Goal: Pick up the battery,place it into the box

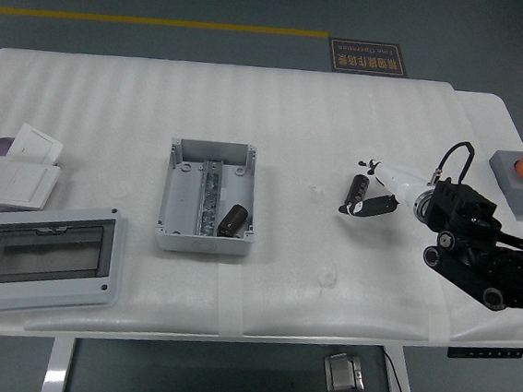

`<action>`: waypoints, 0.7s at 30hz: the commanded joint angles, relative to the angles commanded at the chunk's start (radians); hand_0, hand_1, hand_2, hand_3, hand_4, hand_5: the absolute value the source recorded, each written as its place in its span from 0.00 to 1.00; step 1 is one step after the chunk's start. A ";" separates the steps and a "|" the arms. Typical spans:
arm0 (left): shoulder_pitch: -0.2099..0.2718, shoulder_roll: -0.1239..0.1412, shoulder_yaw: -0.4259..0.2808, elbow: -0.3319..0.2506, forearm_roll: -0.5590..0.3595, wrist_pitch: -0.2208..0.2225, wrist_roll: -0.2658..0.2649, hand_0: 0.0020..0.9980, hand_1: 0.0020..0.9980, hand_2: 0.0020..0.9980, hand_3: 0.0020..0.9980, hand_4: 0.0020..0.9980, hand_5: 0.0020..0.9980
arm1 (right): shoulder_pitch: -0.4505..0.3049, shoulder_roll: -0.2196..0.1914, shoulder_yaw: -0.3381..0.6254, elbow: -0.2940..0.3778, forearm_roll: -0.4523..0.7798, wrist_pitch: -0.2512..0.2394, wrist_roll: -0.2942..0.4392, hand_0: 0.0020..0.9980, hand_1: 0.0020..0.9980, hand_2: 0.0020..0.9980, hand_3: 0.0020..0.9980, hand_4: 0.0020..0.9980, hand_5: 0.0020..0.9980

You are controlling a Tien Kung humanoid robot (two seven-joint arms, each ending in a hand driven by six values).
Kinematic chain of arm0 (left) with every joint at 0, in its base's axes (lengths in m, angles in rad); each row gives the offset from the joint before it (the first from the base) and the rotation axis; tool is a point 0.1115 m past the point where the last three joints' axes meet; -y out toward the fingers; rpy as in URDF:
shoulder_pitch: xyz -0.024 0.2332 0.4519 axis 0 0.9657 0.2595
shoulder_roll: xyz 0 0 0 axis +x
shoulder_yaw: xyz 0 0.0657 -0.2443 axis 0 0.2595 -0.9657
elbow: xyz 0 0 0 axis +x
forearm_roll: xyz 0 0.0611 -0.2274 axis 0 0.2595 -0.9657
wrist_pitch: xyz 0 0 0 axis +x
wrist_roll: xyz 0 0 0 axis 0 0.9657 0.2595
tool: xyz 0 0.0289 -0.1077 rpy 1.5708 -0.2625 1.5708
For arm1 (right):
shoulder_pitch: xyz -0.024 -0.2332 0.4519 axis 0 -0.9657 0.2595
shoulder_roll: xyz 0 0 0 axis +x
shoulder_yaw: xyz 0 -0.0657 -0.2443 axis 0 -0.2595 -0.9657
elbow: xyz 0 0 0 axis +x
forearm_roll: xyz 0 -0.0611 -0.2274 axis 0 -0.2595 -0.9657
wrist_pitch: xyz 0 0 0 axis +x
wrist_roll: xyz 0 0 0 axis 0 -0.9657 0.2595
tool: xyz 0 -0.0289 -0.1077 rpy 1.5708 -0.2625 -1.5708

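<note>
Your robot's right hand (370,190) sat at the small black cylindrical battery (358,193) right of the open grey plastic box (208,196), fingers either side of it, touching. Whether they gripped, I could not tell. A second dark cylinder (233,219) lay inside that box.

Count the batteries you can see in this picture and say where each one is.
2: one battery lies inside the grey box; the other battery lies on the table, at the right robot hand fingertips.
</note>
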 joint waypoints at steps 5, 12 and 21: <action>-0.001 0.001 0.010 0.000 -0.011 0.000 -0.005 0.64 0.64 0.51 0.57 0.60 0.41 | -0.001 0.000 -0.012 -0.005 0.003 -0.018 0.012 0.90 0.76 0.76 0.82 0.71 0.40; -0.003 0.001 0.027 0.000 -0.028 0.001 -0.011 0.64 0.64 0.51 0.57 0.60 0.41 | -0.003 0.002 -0.014 -0.004 0.010 -0.052 0.029 0.86 0.71 0.71 0.74 0.62 0.31; -0.002 -0.001 0.016 0.000 -0.018 0.001 -0.009 0.64 0.64 0.51 0.57 0.60 0.41 | -0.022 -0.015 0.036 0.067 0.001 -0.084 0.040 0.84 0.69 0.69 0.72 0.60 0.29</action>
